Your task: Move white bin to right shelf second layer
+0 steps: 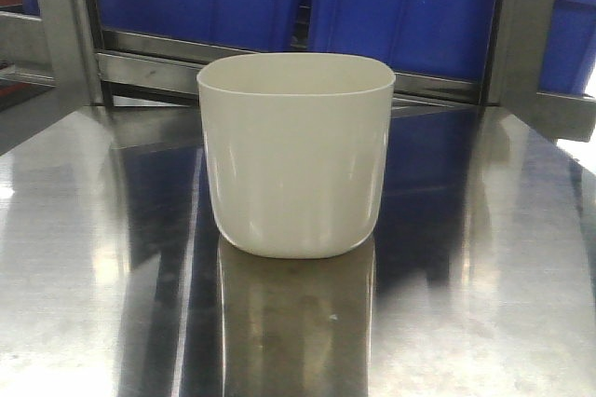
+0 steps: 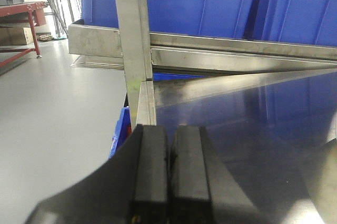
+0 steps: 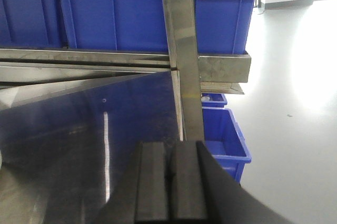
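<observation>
I start with the flat shiny steel tabletop (image 1: 93, 304), which fills the lower two thirds of the front view and mirrors what stands behind it. Across the top of that view runs a row of large blue rectangular plastic crates (image 1: 400, 15), sitting on a stainless steel rack frame (image 1: 65, 24) with grey uprights at the upper left and upper right.

The cream-white glossy plastic bin (image 1: 296, 159) stands dead centre in the front view, on the tabletop and in front of the crates. It is upright, mouth up, its axis vertical, walls tapering to a rounded base. One flat wall faces my camera. The mouth is a rounded square, so I read no clear long side. Nothing touches it.

Both arms are low and reach level towards the rack. The left gripper (image 2: 169, 145) sits at bottom centre of its wrist view, over the tabletop's left edge, aimed at an upright. Its black pads are pressed together on nothing. The right gripper (image 3: 169, 155) mirrors it over the right edge, pads likewise together and bare.
</observation>
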